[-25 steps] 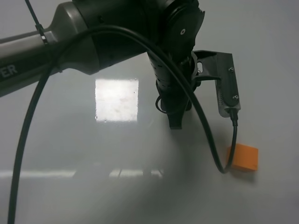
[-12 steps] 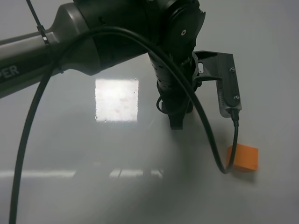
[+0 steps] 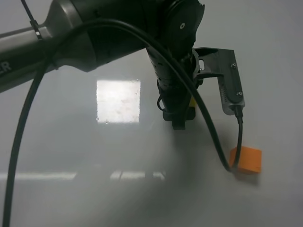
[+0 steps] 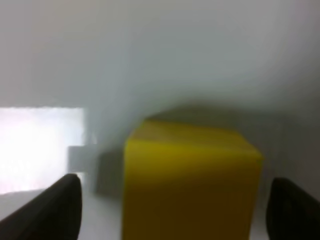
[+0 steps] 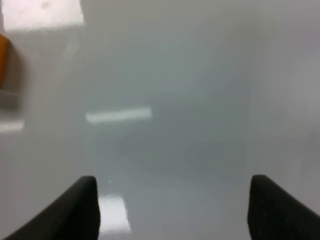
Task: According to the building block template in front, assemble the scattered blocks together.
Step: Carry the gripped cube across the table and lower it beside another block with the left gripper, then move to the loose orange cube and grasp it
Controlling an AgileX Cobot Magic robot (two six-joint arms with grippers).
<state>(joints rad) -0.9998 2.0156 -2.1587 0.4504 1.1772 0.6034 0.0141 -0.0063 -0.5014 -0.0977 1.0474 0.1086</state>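
Yellow block (image 4: 190,175) sits loose between my left gripper's (image 4: 175,200) spread fingers (image 4: 57,207); closing off-centre could twist it. My right gripper (image 5: 172,200) gapes, empty.

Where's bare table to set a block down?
Bare table left of the orange cube, nearer the camera than the left gripper. Crowded at that gripper, straddling the yellow cube, and at the cable by the orange cube.

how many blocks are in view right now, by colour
yellow cube: 1
orange cube: 1
total: 2
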